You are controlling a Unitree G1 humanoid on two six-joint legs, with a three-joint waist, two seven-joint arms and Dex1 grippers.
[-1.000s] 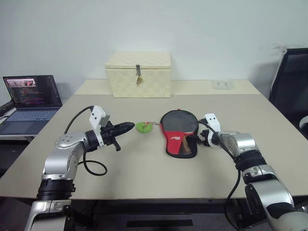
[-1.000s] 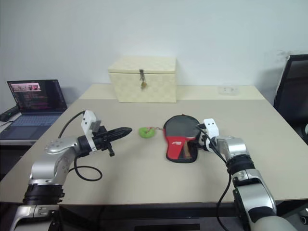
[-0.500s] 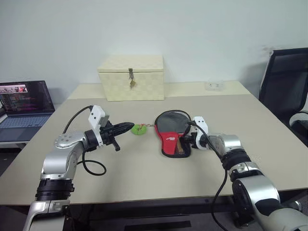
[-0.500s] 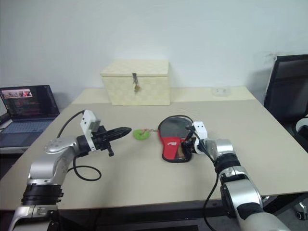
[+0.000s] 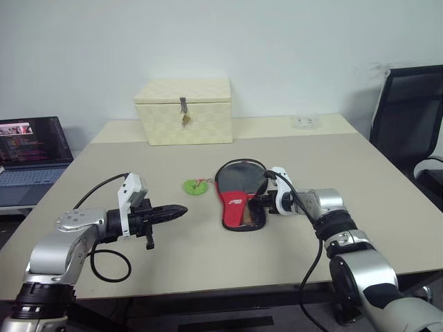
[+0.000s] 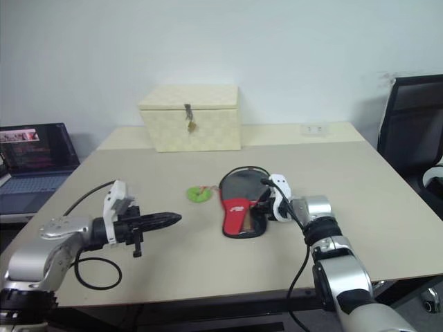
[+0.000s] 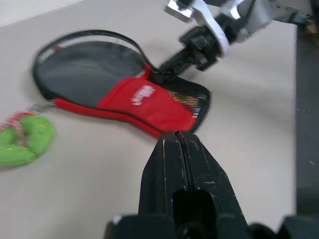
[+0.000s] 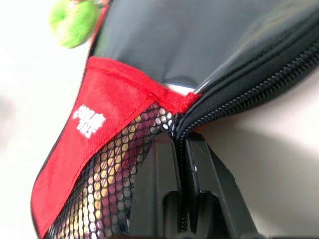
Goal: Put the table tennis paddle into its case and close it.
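Observation:
The case lies flat mid-table, black fabric with a red panel and a mesh pocket. Its zip gapes along the round edge. Something light brown, seemingly the paddle's handle, shows through the mesh; the blade is hidden. My right gripper rests at the case's right edge, and its fingers are shut on the zipper line where the red panel meets the black. My left gripper hovers shut and empty over the table, left of the case, pointing toward it.
A green soft toy lies just left of the case's round end. A cream woven box with a metal latch stands at the back. A laptop sits off to the left, a black chair at the right.
The view has shifted. My right gripper has closed on the case's zipper edge and moved slightly left. My left gripper has drawn back toward me and sunk a little.

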